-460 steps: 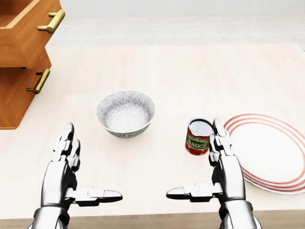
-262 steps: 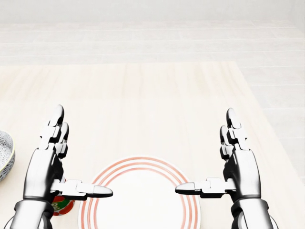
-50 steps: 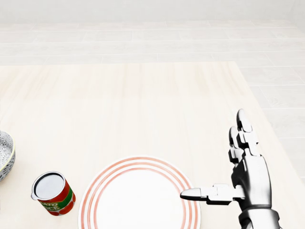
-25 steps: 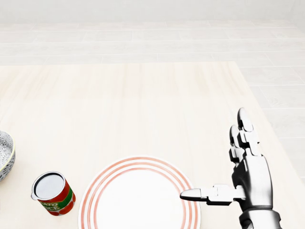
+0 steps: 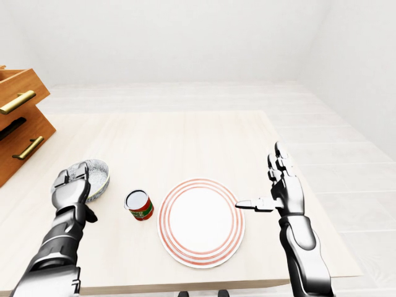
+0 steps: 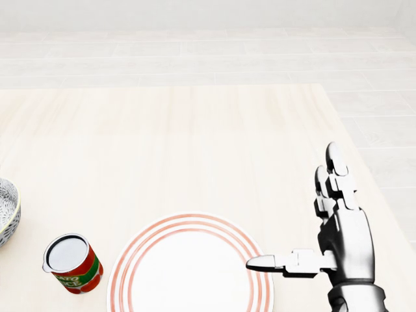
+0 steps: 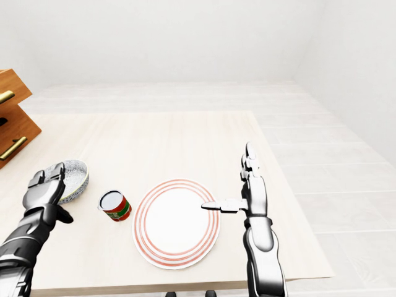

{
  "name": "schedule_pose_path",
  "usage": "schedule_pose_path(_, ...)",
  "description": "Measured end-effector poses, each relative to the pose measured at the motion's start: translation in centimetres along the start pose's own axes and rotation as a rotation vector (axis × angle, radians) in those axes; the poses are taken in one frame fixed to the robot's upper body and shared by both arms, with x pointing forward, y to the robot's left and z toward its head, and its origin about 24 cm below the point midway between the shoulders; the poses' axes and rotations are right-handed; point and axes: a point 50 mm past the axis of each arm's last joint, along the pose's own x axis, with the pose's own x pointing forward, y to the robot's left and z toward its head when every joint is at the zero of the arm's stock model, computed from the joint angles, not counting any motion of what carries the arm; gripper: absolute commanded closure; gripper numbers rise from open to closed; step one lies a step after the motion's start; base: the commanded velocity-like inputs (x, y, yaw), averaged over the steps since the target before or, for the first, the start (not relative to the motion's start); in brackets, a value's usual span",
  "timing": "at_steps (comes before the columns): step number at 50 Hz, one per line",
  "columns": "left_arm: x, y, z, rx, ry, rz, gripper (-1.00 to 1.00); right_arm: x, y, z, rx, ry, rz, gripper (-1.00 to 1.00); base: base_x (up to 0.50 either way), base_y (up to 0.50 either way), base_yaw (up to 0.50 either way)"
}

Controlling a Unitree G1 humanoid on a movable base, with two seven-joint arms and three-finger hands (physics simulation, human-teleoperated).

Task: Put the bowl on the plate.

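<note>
Bowl (image 5: 94,177) sits on the worktop (image 5: 185,136) left of the can (image 5: 139,205) and plate (image 5: 201,221). Carried across, it could clip the can and topple it. Left hand (image 5: 71,190) is at its near rim, grip unclear; right hand (image 6: 325,244) hovers spread beside the plate.

Your grey-white speckled round bowl (image 5: 93,177) sits upright on the pale wooden bench (image 5: 185,136), toward the left in the left-eye view, its opening facing up. Your white round plate with red rings at the rim (image 5: 201,221) lies flat on the bench, well apart to the bowl's right, with nothing on it.
</note>
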Motion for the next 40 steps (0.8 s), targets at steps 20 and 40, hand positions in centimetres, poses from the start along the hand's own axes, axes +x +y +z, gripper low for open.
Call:
schedule_pose_path(20,0.1,-0.3,0.8,-0.001,-0.015,-0.015,-0.08,-0.3,-0.1,-0.1,0.0,0.008,-0.005,-1.0,0.0,0.0,0.0)
schedule_pose_path(40,0.2,-0.3,1.1,-0.005,-0.019,-0.031,0.18,-0.7,-0.3,0.0,0.0,0.008,-0.009,-1.0,0.0,0.0,0.0)
